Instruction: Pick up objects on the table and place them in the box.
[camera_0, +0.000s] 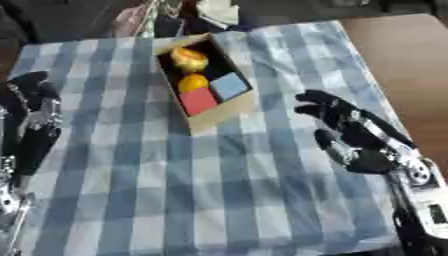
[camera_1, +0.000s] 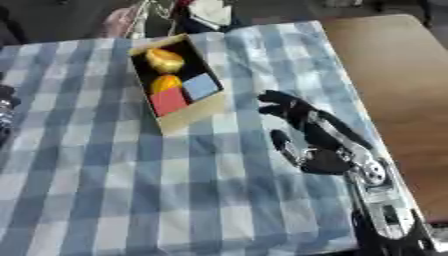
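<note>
The right hand (camera_0: 346, 131), black with silver joints, hovers over the right part of the desk with fingers spread and relaxed, holding nothing. The left hand (camera_0: 35, 107) shows at the left edge, fingers bent toward the thumb, also empty. To the far left of the right hand, apart from it, lies the shallow tan cardboard box (camera_0: 219, 116) on the blue-and-white checked cloth (camera_0: 201, 190) covering the desk. Inside it sit a red cube (camera_0: 198, 101), a light blue cube (camera_0: 230, 86), a small orange round piece (camera_0: 192, 82) and a yellow rounded object (camera_0: 189, 59).
</note>
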